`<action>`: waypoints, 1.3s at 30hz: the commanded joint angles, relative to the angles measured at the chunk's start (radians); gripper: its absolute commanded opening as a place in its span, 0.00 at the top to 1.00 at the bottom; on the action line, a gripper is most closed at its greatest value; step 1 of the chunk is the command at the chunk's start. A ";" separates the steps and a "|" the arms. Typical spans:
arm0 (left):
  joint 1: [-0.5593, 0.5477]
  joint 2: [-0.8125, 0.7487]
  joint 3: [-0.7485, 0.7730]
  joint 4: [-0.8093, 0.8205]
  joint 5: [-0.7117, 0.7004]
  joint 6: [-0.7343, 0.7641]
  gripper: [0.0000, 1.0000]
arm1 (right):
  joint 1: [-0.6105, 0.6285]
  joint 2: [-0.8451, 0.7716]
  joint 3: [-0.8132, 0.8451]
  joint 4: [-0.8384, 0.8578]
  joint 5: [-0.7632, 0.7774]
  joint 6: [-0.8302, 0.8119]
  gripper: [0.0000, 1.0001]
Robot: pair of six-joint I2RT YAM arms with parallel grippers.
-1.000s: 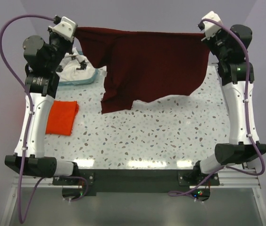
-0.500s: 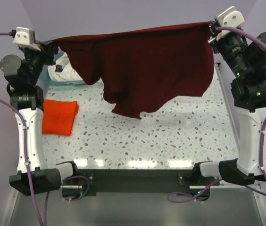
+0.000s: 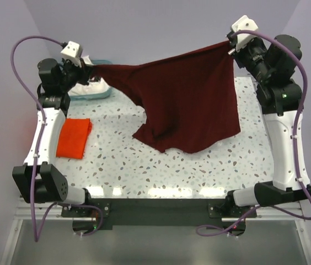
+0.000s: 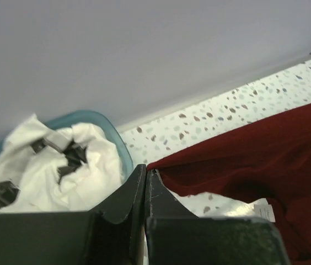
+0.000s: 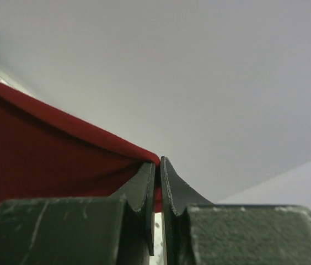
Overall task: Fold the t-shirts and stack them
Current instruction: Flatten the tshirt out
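A teal basket at the counter's far left corner holds a crumpled white tee with black print. A folded orange tee lies nearer, beside the left arm. A maroon tee hangs stretched between the arms — left fingers clamped on one top corner just beside the basket, right fingers clamped on the other, higher up — its creased body sagging over the counter's middle.
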 commanded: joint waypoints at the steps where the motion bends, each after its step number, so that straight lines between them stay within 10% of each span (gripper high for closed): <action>1: -0.006 -0.092 0.103 0.204 -0.204 0.095 1.00 | -0.027 0.040 0.025 0.134 0.226 -0.075 1.00; 5: -0.015 -0.099 0.157 0.368 -0.332 0.035 1.00 | -0.047 0.086 0.054 0.266 0.335 -0.061 1.00; 13: -0.023 -0.223 0.076 0.542 0.010 0.157 1.00 | -0.054 -0.067 -0.086 0.424 0.241 -0.013 1.00; 22: -0.023 -0.346 0.036 0.525 -0.304 0.278 1.00 | -0.063 -0.099 -0.070 0.584 0.415 -0.050 1.00; 39: -0.017 -0.326 0.056 0.467 -0.304 0.358 1.00 | -0.061 -0.124 -0.048 0.515 0.294 -0.058 1.00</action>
